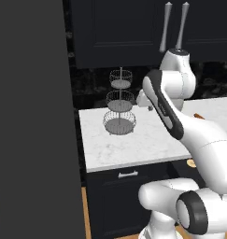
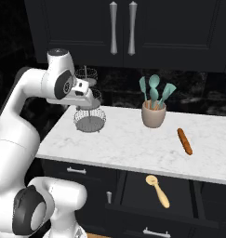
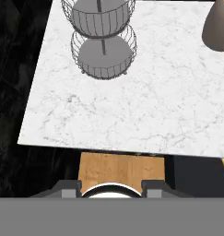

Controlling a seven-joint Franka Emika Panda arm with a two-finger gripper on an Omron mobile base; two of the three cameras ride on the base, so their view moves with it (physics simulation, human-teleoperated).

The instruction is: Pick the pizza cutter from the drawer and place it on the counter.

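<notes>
Pizza cutter (image 2: pixel 157 189) lies flat in the open drawer (image 2: pixel 133 204) below the counter edge, wheel toward the counter, tan handle pointing out toward the drawer front. Right base view shows it whole; left base view catches just a small golden bit (image 1: pixel 191 163) under the counter edge beside the arm. Nothing touches it.

Counter (image 2: pixel 123 144), white marble, sits right above the drawer. On it in right base view: reddish-brown rolling pin (image 2: pixel 184 141) near the right, well apart from a beige utensil crock (image 2: pixel 154 114) holding teal spoons and spatulas (image 2: pixel 155 92). Left base view gives just an orange tip of the rolling pin (image 1: pixel 198 115) behind the arm. A three-tier wire basket stand (image 2: pixel 89 118) stands at the counter's left end; seen whole in left base view (image 1: pixel 119 105), and from above in hand view (image 3: pixel 103 50), which also catches the crock's side (image 3: pixel 218 27) at the upper right.

Gripper (image 2: pixel 89 100) hangs above the counter's left part, close in front of the basket stand, well apart from the drawer and cutter. Jaws are not clearly seen from either base camera and hand view shows only the finger bases, so cannot tell if open or closed; nothing seen between them.

Hand view looks down on the counter's front edge, with wood floor (image 3: pixel 120 168) below it. Dark upper cabinets with grey handles (image 2: pixel 113 33) hang above.
</notes>
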